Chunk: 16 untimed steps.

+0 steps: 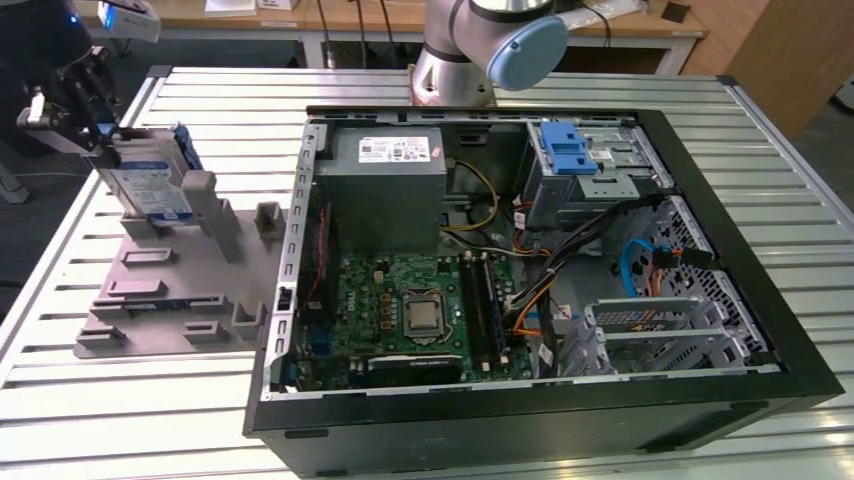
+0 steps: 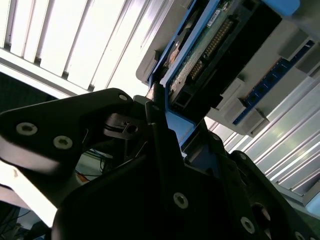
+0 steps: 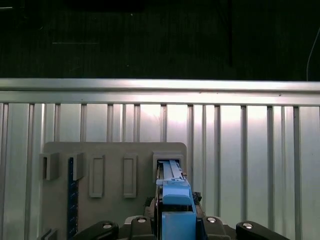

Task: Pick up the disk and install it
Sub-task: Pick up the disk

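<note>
End effector (image 2: 170, 115): black, two-fingered, closed on the upper edge of the disk (image 2: 210, 45), with a blue rail between the fingers. The grip appears firm, though the contact itself is partly hidden.
Disk: stands on edge in an end slot of the grey tray (image 1: 174, 290), at the exterior view's left. It is upright, so its upper edge is free to be gripped; probably not yet lifted clear.
Tray: on the slatted desk (image 1: 134, 420), just beside the case (image 1: 534, 415).
Case: lies open on its side, so the drive bay (image 1: 587, 165) with its blue bracket is open from above; well apart from the disk.
</note>
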Tool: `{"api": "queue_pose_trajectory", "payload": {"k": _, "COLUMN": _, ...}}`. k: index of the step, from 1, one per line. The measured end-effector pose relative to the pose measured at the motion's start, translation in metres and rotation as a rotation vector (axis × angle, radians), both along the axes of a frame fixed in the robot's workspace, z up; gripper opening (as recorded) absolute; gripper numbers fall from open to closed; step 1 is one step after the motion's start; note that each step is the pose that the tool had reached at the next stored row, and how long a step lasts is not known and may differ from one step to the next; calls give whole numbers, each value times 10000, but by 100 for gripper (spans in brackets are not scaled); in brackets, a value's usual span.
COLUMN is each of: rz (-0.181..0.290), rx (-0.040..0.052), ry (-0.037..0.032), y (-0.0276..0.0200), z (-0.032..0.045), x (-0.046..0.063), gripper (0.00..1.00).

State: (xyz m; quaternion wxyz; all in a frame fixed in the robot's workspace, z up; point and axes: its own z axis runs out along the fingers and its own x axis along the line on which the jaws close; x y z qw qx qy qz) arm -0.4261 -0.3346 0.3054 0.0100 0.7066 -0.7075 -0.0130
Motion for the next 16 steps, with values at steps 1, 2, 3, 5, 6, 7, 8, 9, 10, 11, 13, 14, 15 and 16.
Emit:
{"api": "queue_pose_trajectory", "payload": {"k": 1, "rz": 0, "rx": 0, "ry": 0, "y": 0, "z": 4, "x": 0, "gripper": 36}}
{"api": "queue_pose_trajectory", "payload": {"k": 2, "rz": 0, "rx": 0, "ry": 0, "y": 0, "z": 7, "x": 0, "gripper": 36}}
{"api": "queue_pose_trajectory", "payload": {"k": 3, "rz": 0, "rx": 0, "ry": 0, "y": 0, "z": 12, "x": 0, "gripper": 36}}
{"api": "queue_pose_trajectory", "payload": {"k": 5, "rz": 0, "rx": 1, "ry": 1, "y": 0, "z": 21, "x": 0, "gripper": 36}}
{"api": "queue_pose_trajectory", "payload": {"k": 6, "rz": 0, "rx": 1, "ry": 2, "y": 0, "z": 29, "x": 0, "gripper": 36}}
{"api": "queue_pose_trajectory", "payload": {"k": 7, "rz": 0, "rx": 2, "ry": 0, "y": 0, "z": 35, "x": 0, "gripper": 36}}
{"api": "queue_pose_trajectory", "payload": {"k": 8, "rz": 0, "rx": 3, "ry": 1, "y": 0, "z": 42, "x": 0, "gripper": 36}}
{"api": "queue_pose_trajectory", "payload": {"k": 9, "rz": 0, "rx": 5, "ry": -1, "y": 0, "z": 50, "x": 0, "gripper": 36}}
{"api": "queue_pose_trajectory", "payload": {"k": 10, "rz": 0, "rx": 4, "ry": 0, "y": 0, "z": 59, "x": 0, "gripper": 36}}
{"api": "queue_pose_trajectory", "payload": {"k": 11, "rz": 0, "rx": 4, "ry": 1, "y": 0, "z": 69, "x": 0, "gripper": 36}}
{"api": "queue_pose_trajectory", "payload": {"k": 13, "rz": 0, "rx": 5, "ry": 0, "y": 0, "z": 85, "x": 0, "gripper": 36}}
{"api": "queue_pose_trajectory", "payload": {"k": 14, "rz": 0, "rx": 5, "ry": 0, "y": 0, "z": 91, "x": 0, "gripper": 36}}
{"api": "queue_pose_trajectory", "payload": {"k": 15, "rz": 0, "rx": 5, "ry": -1, "y": 0, "z": 96, "x": 0, "gripper": 36}}
{"api": "queue_pose_trajectory", "payload": {"k": 16, "rz": 0, "rx": 5, "ry": -1, "y": 0, "z": 100, "x": 0, "gripper": 36}}
